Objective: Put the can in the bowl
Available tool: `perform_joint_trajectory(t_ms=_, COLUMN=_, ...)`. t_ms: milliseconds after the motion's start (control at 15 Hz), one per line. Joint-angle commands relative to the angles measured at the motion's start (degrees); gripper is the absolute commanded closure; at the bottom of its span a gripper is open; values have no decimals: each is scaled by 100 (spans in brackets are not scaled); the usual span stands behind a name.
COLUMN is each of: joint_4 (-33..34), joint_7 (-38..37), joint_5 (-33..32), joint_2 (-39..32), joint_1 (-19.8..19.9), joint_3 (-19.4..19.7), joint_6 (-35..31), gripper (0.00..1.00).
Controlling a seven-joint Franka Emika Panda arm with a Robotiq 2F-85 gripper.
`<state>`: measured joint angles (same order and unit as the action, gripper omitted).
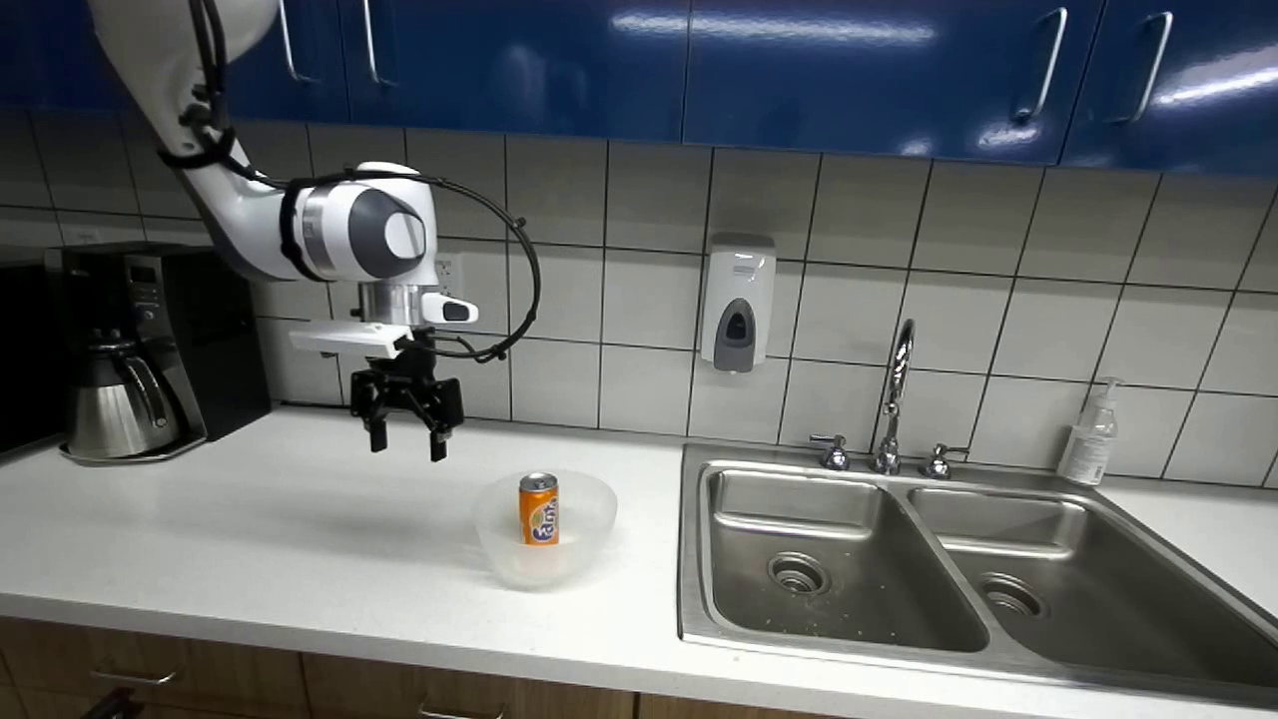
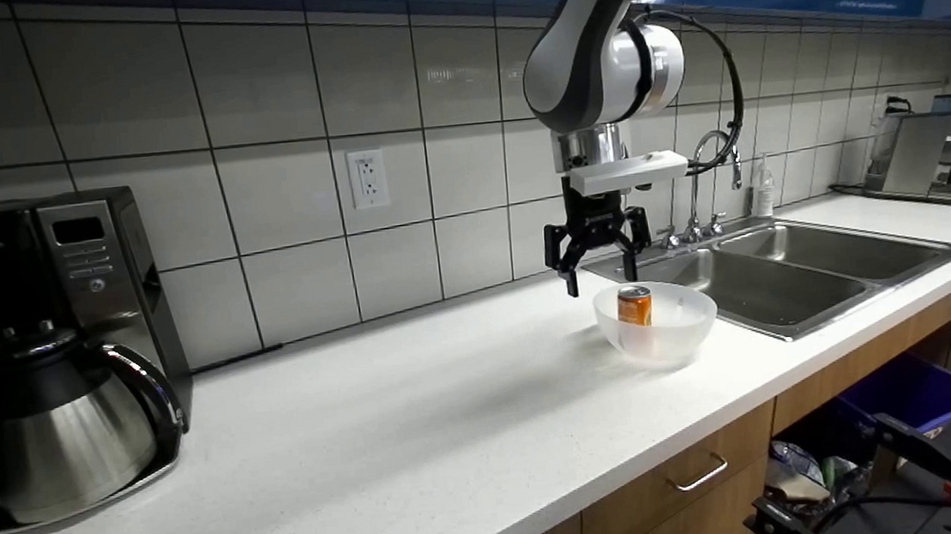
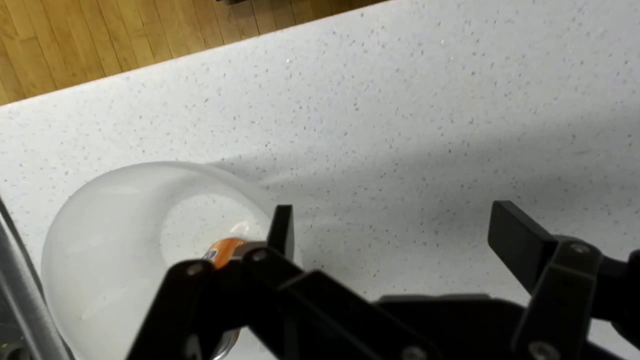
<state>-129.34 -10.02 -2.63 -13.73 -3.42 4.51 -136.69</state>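
Observation:
The orange can (image 1: 539, 511) with a silvery top stands upright inside the whitish translucent bowl (image 1: 591, 529) on the white counter. In an exterior view the can (image 2: 635, 308) shows above the bowl's rim, and its lower part is blurred through the bowl wall (image 2: 681, 331). My gripper (image 1: 408, 447) is open and empty, above the counter beside the bowl and higher than the can; it also shows in an exterior view (image 2: 602, 282). In the wrist view, the gripper's (image 3: 392, 222) left finger covers most of the can (image 3: 226, 251); the bowl (image 3: 115, 215) is at lower left.
A steel double sink (image 1: 699, 559) with a faucet (image 1: 892, 399) lies close beside the bowl. A coffee maker (image 2: 99, 248) with a steel pot (image 2: 69, 440) stands at the counter's other end. The tiled wall with a soap dispenser (image 1: 739, 300) runs behind, under blue cabinets (image 1: 519, 70).

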Motion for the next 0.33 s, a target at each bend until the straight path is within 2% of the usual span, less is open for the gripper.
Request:
perform_joint_trajectory(t_ms=0, joint_4=-114, joint_7=-25, joint_5=-28, joint_2=96, joint_1=62, joint_3=-130, joint_6=16, gripper=0)
perform_joint_trajectory(t_ms=267, joint_4=-162, joint_7=-24, joint_5=-25, joint_2=110, joint_1=61, joint_3=-162, joint_6=15, gripper=0)
